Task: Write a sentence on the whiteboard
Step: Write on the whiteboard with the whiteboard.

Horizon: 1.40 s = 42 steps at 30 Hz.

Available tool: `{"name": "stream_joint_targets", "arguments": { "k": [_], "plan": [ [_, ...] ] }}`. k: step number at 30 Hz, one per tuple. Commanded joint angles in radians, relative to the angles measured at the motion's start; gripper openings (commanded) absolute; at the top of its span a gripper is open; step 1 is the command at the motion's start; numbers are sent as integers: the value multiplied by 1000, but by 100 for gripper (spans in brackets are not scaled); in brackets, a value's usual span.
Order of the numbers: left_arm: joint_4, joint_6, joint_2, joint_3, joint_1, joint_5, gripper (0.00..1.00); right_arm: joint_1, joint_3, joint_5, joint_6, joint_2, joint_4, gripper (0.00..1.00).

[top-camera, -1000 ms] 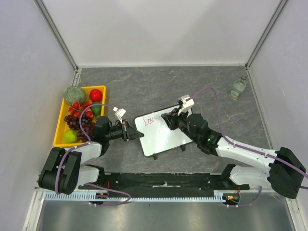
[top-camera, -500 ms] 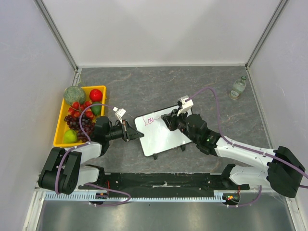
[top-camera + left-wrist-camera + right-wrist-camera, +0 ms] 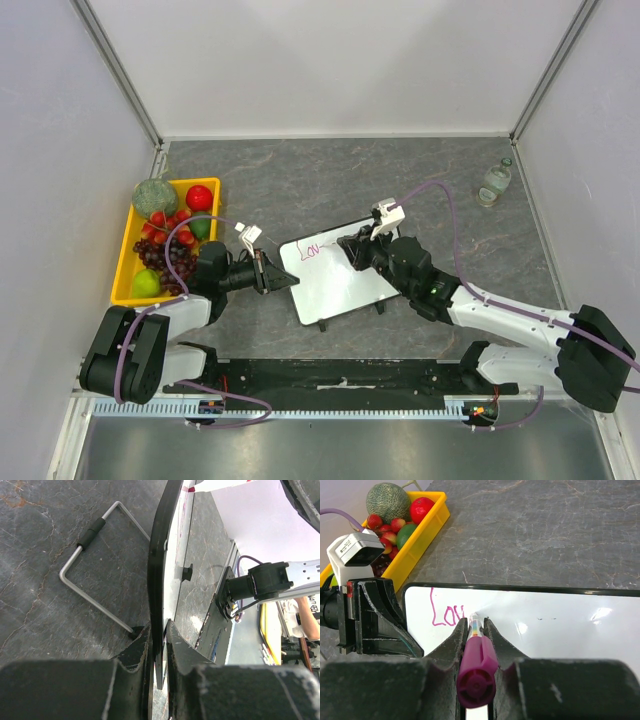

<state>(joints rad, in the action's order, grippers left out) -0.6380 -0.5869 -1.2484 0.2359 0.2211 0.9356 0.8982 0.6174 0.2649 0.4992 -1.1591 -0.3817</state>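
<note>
**Rightward creep**
Right jaws edged slightly rightward. Grey marbled surface (image 3: pixel 300 180) carries the small white black-framed whiteboard (image 3: pixel 340 280), its left edge clamped by left jaws; right jaws grip a magenta marker (image 3: pixel 476 662), tip at the pink handwritten sentence (image 3: pixel 445 614).

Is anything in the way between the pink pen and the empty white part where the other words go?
No, nothing visible. The right claw holds the marker with its tip at the whiteboard just after the pink letters. The board beyond it is bare. The left claw pinches the board's edge, left of the letters.
</note>
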Motion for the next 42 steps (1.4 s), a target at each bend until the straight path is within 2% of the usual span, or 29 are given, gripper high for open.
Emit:
{"name": "stream_joint_targets", "arguments": {
  "k": [1,24,42],
  "plan": [
    [-23,15,1,9,1,2,2,-18,-7,62,-7,15,21,0],
    [-23,15,-2,11,1,3,2,-21,59,-42,-14,-36,-3,0],
    [-23,15,-2,11,1,5,2,-21,-24,-66,-5,-11,29,0]
  ]
}}
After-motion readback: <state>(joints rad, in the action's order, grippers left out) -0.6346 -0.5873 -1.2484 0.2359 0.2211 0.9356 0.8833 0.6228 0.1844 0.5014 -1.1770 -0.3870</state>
